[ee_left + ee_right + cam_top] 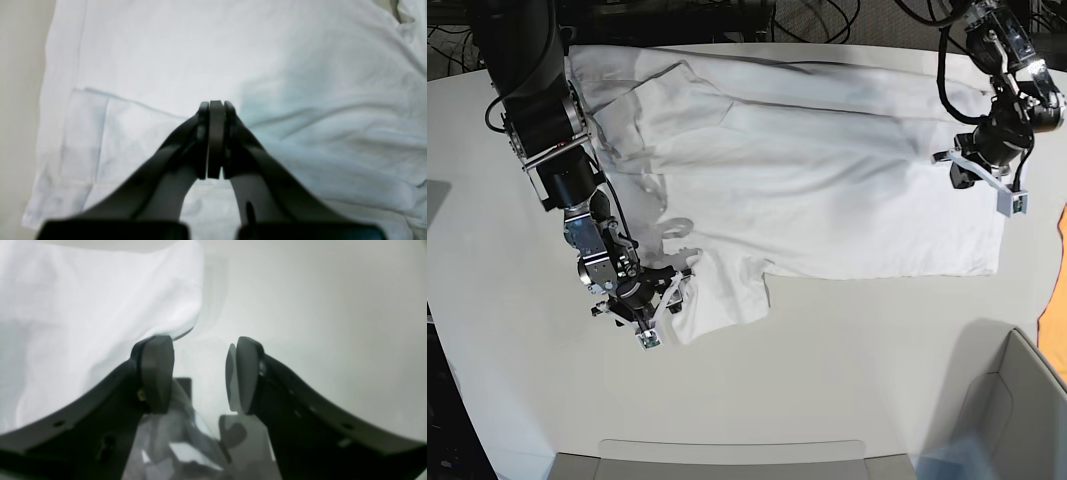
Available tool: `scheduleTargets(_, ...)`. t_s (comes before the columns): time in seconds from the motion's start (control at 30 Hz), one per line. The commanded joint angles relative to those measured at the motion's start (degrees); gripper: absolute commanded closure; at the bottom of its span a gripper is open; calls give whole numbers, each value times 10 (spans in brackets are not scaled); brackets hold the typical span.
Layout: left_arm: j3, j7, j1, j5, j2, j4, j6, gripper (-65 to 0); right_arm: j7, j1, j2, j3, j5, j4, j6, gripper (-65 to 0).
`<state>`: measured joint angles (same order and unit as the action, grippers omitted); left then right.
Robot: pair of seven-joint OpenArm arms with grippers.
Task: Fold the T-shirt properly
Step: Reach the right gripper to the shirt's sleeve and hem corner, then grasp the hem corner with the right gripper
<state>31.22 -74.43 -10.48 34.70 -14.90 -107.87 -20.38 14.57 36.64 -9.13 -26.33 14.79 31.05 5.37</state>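
White cotton T-shirt (pixel 827 190) spread across far half of pale table (pixel 827 370), partly flat, body wrinkled, one long straight edge facing table's near side. One short sleeve (pixel 717 295) hanging out from that near edge of T-shirt, rumpled. Folded band with visible seam lines noted along one side of T-shirt in left wrist view (pixel 83 133); creases running across the fabric beside it.

Left gripper (pixel 216 110) poised over T-shirt near its straight side edge; jaws pressed fully together, tips blurred against the white fabric. No fold of cloth visible between them; contact with T-shirt cannot be told. Same gripper in base view (pixel 979 170) over T-shirt's end toward orange cloth.

Right gripper (pixel 667 300) low at the sleeve of T-shirt; jaws spread wide. In right wrist view (pixel 200 373), one finger (pixel 156 373) at the sleeve's edge with fabric behind it, other finger (pixel 248 376) over bare table beside T-shirt. Nothing held between them.

Orange cloth (pixel 1057 290) at table's edge, apart from T-shirt, only partly in frame. Grey bin (pixel 1017 400) at corner of table nearest camera, well clear of T-shirt. Dark cables (pixel 827 20) beyond T-shirt's far edge.
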Motion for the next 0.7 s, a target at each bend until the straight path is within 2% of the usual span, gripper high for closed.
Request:
scheduleTargets(0.0, 1, 6, 2, 6, -7, -8, -1, 0, 16, 6, 6, -2, -5, -3, 7, -306)
scheduleTargets(0.1, 1, 6, 2, 6, -7, -8, -1, 0, 17, 1, 6, -15, -5, -10, 7, -292)
scheduleTargets(0.17, 1, 6, 4, 6, -7, -8, -1, 0, 17, -6, 6, -35, -5, -7, 7, -235)
scheduleTargets(0.33, 1, 6, 13, 6, -7, -8, -1, 0, 16, -14, 2, -48, -2, -5, 6, 0)
scheduleTargets(0.43, 1, 6, 14, 6, -7, -8, -1, 0, 13, -18, 1, -48, -2, 13, 6, 0)
scheduleTargets(0.5, 1, 6, 15, 6, -7, -8, -1, 0, 13, -31, -16, -45, -1, 70, 3, 0)
scheduleTargets(0.57, 1, 6, 17, 6, -7, -8, -1, 0, 13, -50, -27, -23, -1, 129, 3, 0)
scheduleTargets(0.67, 1, 6, 35, 5, -7, -8, -1, 0, 16, -76, -30, 44, -3, 213, 4, 0)
